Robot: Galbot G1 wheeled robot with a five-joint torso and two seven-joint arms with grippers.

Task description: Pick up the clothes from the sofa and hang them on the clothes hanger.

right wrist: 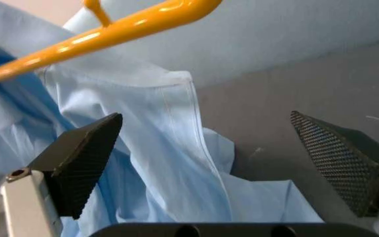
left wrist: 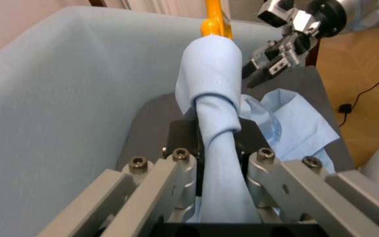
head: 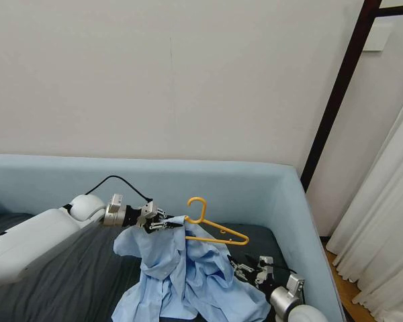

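**Item: blue shirt (head: 188, 278), half-dressed on yellow hanger (head: 221, 229)**

Lies heaped on sofa (head: 269, 188) seat, top lifted. At ten o'clock, left gripper (head: 158, 225) clamped on bunched cloth, seemingly holding it up; at four o'clock, right gripper (head: 242, 268), fingers apart, empty.

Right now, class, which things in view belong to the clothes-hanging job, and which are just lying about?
Belong to the job: shirt; hanger; sofa; left gripper, shut on the shirt; right gripper, open, near the shirt.

Just about: curtain; dark post; wall.
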